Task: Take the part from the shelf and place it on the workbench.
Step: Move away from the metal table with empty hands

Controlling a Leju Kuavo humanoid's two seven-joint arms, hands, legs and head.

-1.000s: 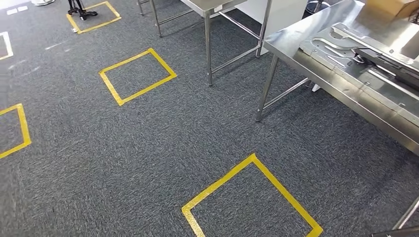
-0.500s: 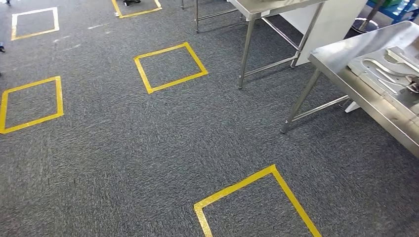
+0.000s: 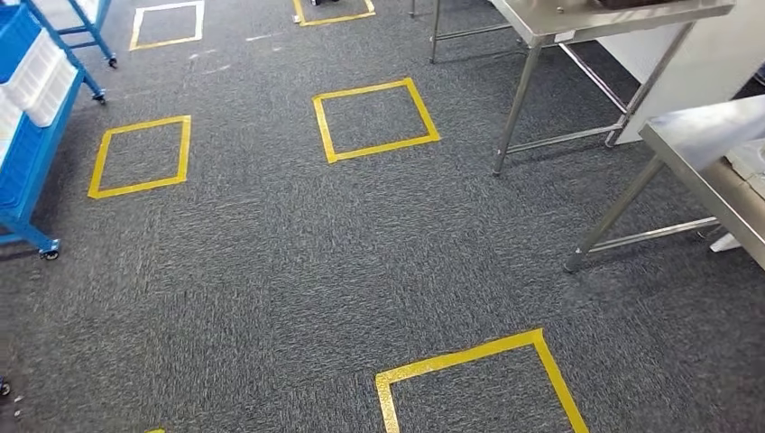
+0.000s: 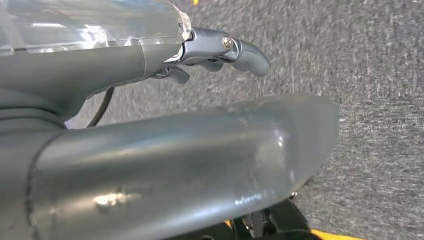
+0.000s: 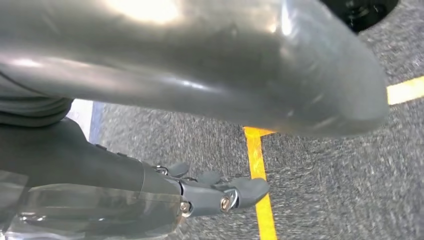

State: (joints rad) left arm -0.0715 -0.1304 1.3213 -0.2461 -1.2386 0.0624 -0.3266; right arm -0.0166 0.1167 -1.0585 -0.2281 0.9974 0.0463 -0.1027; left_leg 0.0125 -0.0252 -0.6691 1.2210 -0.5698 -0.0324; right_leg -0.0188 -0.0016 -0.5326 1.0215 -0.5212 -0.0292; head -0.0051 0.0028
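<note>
A blue wheeled shelf (image 3: 34,135) with white bins (image 3: 43,65) stands at the far left in the head view. The steel workbench (image 3: 690,133) juts in at the right edge, and the corner of a grey metal plate (image 3: 751,166) lies on it. My left hand (image 4: 190,125) hangs over the grey carpet, thumb and fingers (image 4: 235,49) apart, holding nothing. In the right wrist view my right hand (image 5: 200,125) also hangs over the carpet near a yellow tape line, its fingers (image 5: 220,194) stretched out and empty.
Yellow tape squares (image 3: 375,117) mark the grey carpet. A second steel table (image 3: 595,18) stands at the back right, its legs reaching the floor. Open carpet lies between the shelf and the tables.
The camera has turned left: the whole scene has slid right. The workbench with its plates has gone to the right edge and the blue shelf has come into view at the left.
</note>
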